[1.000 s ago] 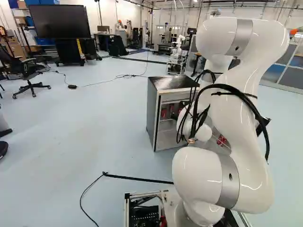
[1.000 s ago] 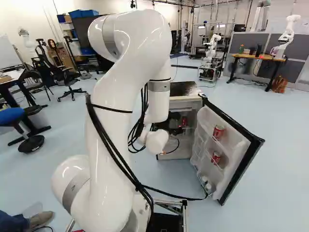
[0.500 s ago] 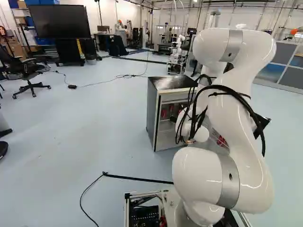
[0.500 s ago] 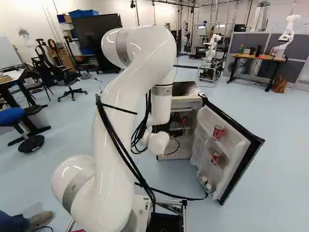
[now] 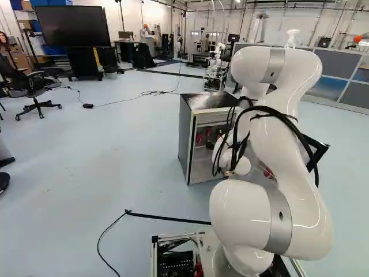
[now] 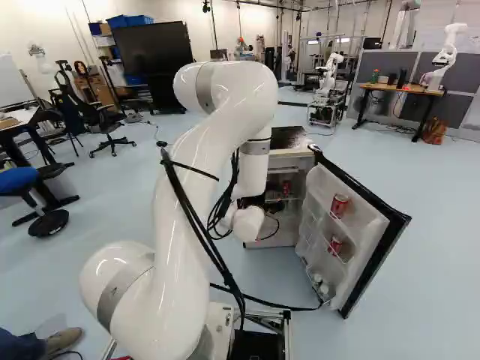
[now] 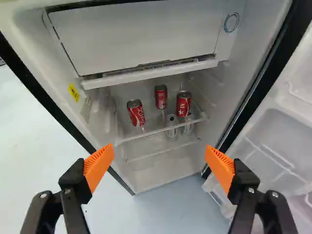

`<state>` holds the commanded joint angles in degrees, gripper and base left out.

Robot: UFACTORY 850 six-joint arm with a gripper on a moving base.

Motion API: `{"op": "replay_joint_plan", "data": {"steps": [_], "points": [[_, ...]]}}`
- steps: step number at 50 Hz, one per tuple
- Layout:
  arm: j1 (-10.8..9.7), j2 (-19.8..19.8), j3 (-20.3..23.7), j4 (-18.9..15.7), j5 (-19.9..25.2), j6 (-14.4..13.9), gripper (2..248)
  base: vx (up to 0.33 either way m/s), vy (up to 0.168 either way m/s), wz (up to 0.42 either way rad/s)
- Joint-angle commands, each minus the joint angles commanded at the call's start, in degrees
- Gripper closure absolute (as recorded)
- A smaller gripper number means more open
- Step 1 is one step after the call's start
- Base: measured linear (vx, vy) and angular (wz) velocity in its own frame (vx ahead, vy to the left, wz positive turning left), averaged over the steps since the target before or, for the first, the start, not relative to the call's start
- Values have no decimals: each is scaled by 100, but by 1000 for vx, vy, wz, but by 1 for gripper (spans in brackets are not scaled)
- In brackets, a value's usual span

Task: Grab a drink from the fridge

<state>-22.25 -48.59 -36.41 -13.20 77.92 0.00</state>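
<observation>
In the right base view, your white arm [image 6: 184, 217] rises left of the middle, its far end in front of the open fridge [image 6: 289, 153]. You can see its door [image 6: 319, 187] swung out to the right, carrying an upper red can [image 6: 340, 204] and a lower red can [image 6: 335, 245], while a third red can [image 6: 286, 187] sits inside; beyond them, your view takes in a wooden-topped desk [image 6: 401, 89] before grey partitions [image 6: 382, 64].

In my left base view, upper left: one large dark screen [image 5: 72, 26]; one black swivel chair [image 5: 20, 85], nearer; one small black box [image 5: 87, 105] on the floor, cabled. In my right base view, upper right: one desk [image 6: 401, 88] bearing a green bottle [image 6: 375, 76]; one brown bag [image 6: 434, 132], floor-standing, beside it; grey partitions [image 6: 387, 60] behind. Far left: one blue seat [image 6: 16, 178].
</observation>
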Motion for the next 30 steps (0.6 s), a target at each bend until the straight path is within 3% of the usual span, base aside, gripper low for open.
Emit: {"op": "replay_joint_plan", "data": {"steps": [30], "points": [[84, -769, -692, 0, 340, 0, 3, 0, 0, 0]]}}
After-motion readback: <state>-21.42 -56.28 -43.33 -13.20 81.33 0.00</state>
